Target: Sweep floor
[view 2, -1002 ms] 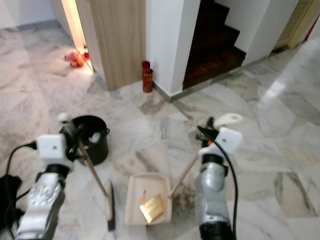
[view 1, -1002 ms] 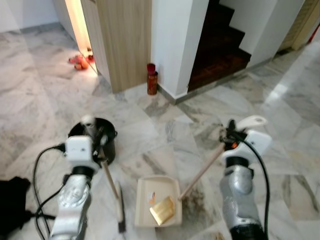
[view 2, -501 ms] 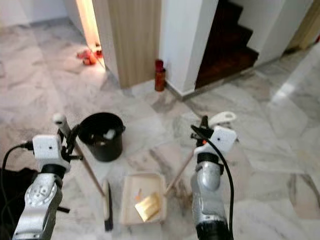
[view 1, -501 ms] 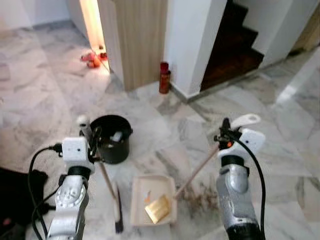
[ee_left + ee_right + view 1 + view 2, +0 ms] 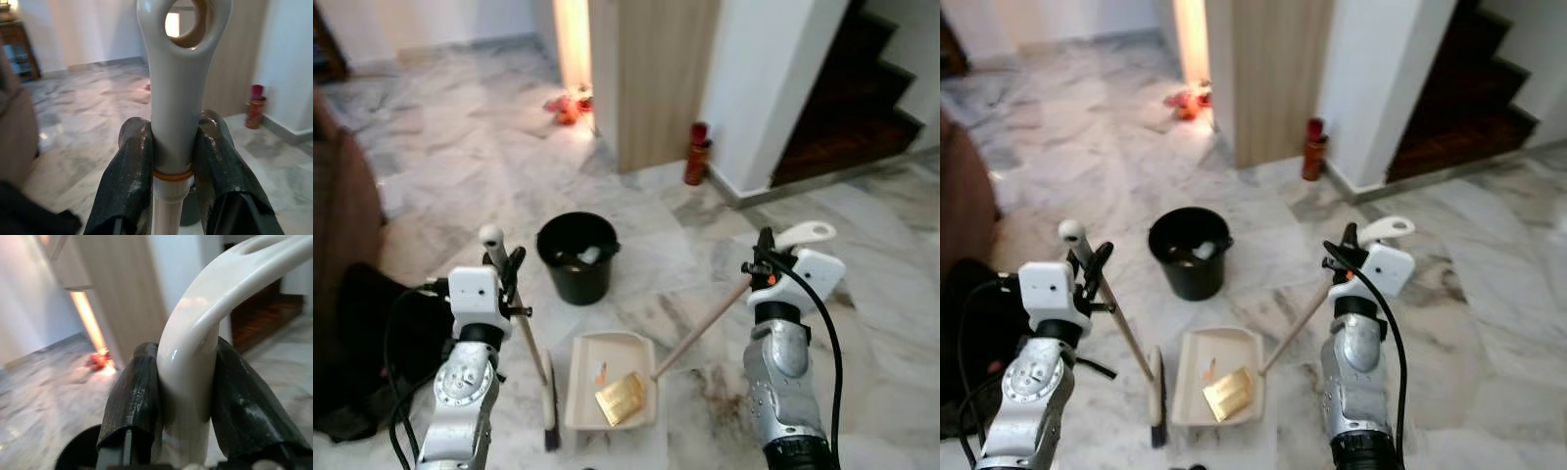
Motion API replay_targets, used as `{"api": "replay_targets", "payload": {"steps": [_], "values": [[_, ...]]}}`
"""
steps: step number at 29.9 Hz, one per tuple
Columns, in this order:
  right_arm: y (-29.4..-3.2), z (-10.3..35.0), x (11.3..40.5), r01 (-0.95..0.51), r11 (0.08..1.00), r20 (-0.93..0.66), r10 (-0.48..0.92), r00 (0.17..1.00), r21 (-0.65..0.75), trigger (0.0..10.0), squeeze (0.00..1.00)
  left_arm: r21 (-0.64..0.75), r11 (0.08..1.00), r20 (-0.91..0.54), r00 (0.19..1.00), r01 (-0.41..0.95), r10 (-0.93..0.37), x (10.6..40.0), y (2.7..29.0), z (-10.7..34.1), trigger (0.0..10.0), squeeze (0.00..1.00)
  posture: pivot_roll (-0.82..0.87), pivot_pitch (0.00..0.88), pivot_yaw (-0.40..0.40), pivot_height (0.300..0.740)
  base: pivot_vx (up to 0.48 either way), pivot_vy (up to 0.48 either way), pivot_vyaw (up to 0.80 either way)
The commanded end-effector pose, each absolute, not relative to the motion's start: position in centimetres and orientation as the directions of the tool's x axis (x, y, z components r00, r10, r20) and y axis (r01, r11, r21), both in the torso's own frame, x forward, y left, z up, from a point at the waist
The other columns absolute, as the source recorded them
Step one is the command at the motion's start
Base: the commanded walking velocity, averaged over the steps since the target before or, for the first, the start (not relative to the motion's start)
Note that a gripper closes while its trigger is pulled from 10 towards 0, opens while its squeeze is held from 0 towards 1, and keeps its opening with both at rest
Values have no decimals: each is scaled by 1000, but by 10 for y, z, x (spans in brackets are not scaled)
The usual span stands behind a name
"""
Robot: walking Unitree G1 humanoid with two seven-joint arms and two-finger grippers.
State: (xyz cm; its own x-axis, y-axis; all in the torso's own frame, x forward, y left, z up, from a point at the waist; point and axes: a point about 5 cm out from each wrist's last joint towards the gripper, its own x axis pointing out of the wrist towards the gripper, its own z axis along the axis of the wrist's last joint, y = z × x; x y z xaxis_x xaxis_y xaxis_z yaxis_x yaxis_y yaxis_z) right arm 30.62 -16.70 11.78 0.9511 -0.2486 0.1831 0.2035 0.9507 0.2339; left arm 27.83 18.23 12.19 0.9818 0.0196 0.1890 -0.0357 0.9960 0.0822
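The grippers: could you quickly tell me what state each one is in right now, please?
Left gripper: shut on the broom handle.
Right gripper: shut on the dustpan handle.

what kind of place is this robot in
Probably the ground-floor hall of a home: polished marble floor, a dark wooden staircase rising behind a white wall, and a wood-panelled partition beside a lit doorway. A black bucket and a dustpan sit on the floor.

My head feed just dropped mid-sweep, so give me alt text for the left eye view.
The left gripper clamps a broom handle and the right gripper a dustpan handle. The cream dustpan on the marble floor holds a gold wrapper. A black bucket stands just beyond.
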Motion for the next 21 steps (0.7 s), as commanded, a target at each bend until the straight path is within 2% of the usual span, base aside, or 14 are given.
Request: {"api": "replay_targets", "payload": {"steps": [1,5,21], "values": [[-163,131,309,181,952,234,-241,942,248,10000,0,101,994,215,976,-48,25,278,186,129,10000,0,59,81,-22,740,0,0,725],[-162,131,309,180,952,233,-238,943,247,10000,0,103,994,211,977,-45,23,278,186,128,10000,0,59,82,-22,740,0,0,680],[-159,153,313,139,955,307,-218,926,260,10000,0,105,994,200,979,-44,23,278,186,127,10000,0,60,86,-26,740,0,0,0]]}}
